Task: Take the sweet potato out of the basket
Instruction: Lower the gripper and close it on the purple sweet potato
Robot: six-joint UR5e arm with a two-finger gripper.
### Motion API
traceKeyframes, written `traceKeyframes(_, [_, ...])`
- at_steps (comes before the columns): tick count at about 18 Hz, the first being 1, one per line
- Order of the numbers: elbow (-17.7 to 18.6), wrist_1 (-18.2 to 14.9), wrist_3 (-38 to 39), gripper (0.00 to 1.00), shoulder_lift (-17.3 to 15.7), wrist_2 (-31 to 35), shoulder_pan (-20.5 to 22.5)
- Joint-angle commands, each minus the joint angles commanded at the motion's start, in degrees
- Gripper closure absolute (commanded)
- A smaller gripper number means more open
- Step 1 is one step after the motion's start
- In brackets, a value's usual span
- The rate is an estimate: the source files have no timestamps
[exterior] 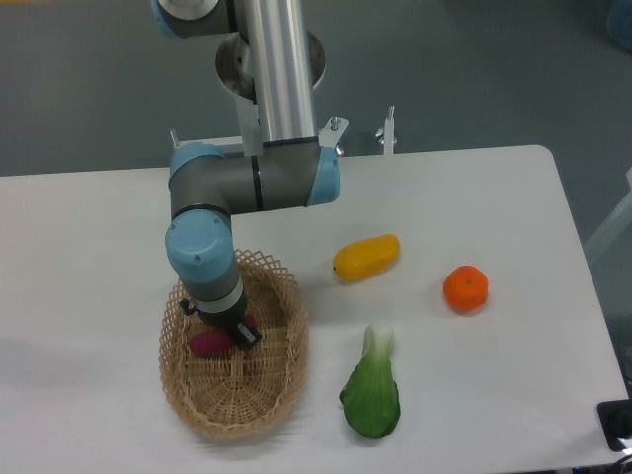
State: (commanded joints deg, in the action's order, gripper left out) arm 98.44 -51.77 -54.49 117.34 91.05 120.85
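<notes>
Fingers [234,334] over the sweet potato [205,343] in the basket [276,380]; grip state unclear; no legible writing.

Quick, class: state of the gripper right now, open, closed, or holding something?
Gripper: down in the basket over the sweet potato; its fingers are partly open, but whether they are closing on it cannot be told.

White worktop [99,237] carries three loose items: yellow-orange oblong fruit [366,257] at centre, round orange [465,288] to its right, leafy green vegetable [372,390] nearer the front edge.
</notes>
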Motion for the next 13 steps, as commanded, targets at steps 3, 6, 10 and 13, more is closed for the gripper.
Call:
traceKeyframes(3, [-0.17, 0.00, -0.09, 0.75, -0.53, -0.09, 0.00])
traceKeyframes(6, [-1.14, -0.26, -0.17, 0.75, -1.14, -0.17, 0.17])
traceKeyframes(10, [-5.35, -1.32, -0.18, 0.74, -2.46, -0.26, 2.10])
traceKeyframes(13, [-7.64, -1.41, -0.18, 0.74, -3.25, -0.53, 5.08])
